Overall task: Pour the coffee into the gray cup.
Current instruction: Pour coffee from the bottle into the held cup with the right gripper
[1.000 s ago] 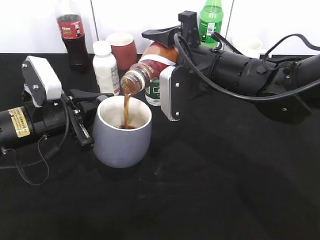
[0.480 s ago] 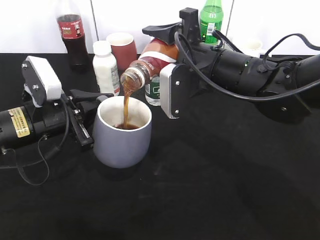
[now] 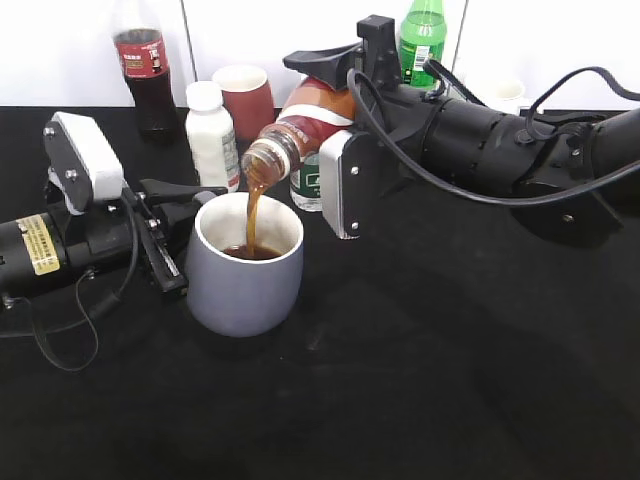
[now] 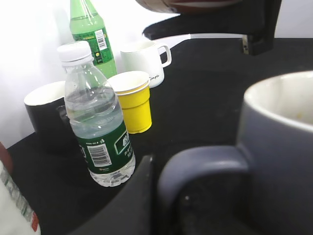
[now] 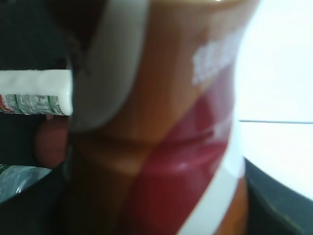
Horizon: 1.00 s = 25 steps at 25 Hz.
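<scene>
Coffee bottle [image 3: 305,125]: held tilted, mouth down toward 8 o'clock, directly above the gray cup's opening. A brown stream falls from the mouth into the cup. In the right wrist view the bottle [image 5: 156,122] fills the frame, blurred; red, white and brown label bands visible.

Gray cup [image 3: 244,265]: upright on the black table [image 3: 420,380], left of centre in the exterior view. Brown liquid pooled inside against the cream wall. In the left wrist view, its handle [image 4: 200,169] sits close to the lens.

Right gripper [image 3: 335,125]: clamped around the bottle's body, one finger above and one below.

Left gripper [image 3: 185,225]: at 9 o'clock of the cup, fingers at the handle side; whether they press the handle cannot be told.

Background, 12 o'clock of cup: white bottle [image 3: 211,135], dark red cup [image 3: 243,100], cola bottle [image 3: 143,60], green bottle [image 3: 422,40].

Left wrist view extras: water bottle [image 4: 98,127], yellow paper cup [image 4: 132,100], white mug [image 4: 144,61], black mug [image 4: 46,115].
</scene>
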Motion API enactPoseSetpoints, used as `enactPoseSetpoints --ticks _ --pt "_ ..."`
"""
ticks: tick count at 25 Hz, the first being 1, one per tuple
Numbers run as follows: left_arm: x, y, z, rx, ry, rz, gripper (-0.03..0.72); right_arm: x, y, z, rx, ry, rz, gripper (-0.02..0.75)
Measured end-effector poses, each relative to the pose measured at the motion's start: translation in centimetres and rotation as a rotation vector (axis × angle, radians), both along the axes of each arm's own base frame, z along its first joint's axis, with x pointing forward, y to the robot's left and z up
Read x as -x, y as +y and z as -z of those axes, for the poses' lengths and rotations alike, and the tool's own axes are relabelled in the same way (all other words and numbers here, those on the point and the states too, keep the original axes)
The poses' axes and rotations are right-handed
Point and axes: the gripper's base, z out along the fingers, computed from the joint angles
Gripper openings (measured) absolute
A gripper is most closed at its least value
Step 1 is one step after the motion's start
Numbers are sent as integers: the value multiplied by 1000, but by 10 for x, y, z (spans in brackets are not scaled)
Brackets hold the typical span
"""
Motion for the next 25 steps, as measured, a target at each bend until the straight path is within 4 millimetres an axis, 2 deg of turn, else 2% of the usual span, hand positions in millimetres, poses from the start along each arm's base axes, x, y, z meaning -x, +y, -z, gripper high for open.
enactPoseSetpoints --ticks 25 --pt "0 0 1 -6 4 0 51 0 0 0 24 -32 -1 505"
